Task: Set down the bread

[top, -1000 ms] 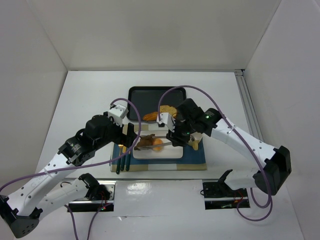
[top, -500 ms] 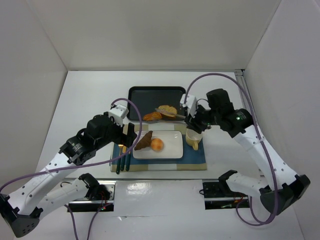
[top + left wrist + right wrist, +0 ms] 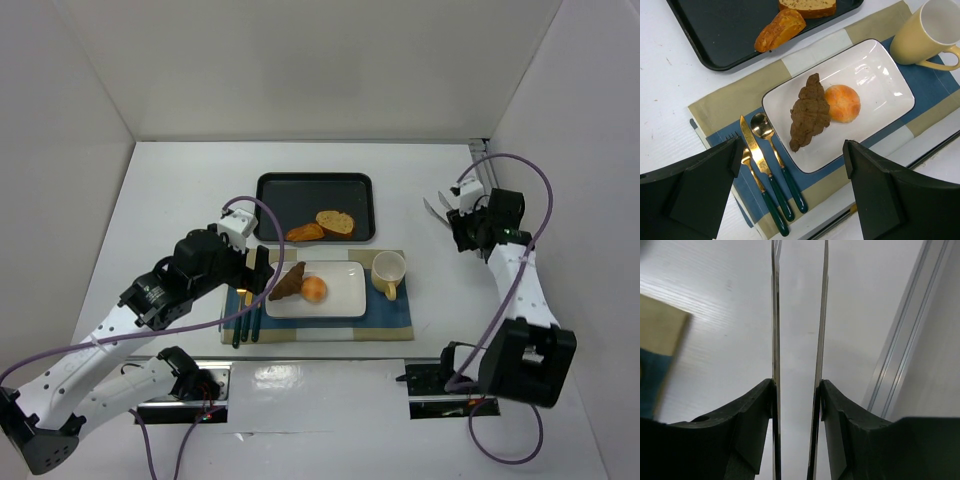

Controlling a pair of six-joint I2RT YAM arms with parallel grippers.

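A brown croissant (image 3: 290, 281) and an orange roll (image 3: 315, 289) lie on the white plate (image 3: 345, 300); the left wrist view shows the croissant (image 3: 810, 112) and the roll (image 3: 842, 102) side by side. A bread slice (image 3: 335, 221) and an orange-brown piece (image 3: 305, 232) lie on the black tray (image 3: 300, 190). My left gripper (image 3: 258, 275) hovers open and empty over the plate's left end (image 3: 792, 147). My right gripper (image 3: 462, 215) is far right, shut on metal tongs (image 3: 438, 205). The tong blades (image 3: 775, 315) are apart with nothing between them.
A cream mug (image 3: 388, 270) stands right of the plate on the blue and tan placemat (image 3: 390, 315). A knife, fork and spoon with green handles (image 3: 765, 170) lie left of the plate. An aluminium rail (image 3: 490, 190) runs along the right wall.
My right arm has swung from over the plate, past the tray, to the far right of the table. The tongs are now empty. The croissant stays on the plate. The left arm has not moved.
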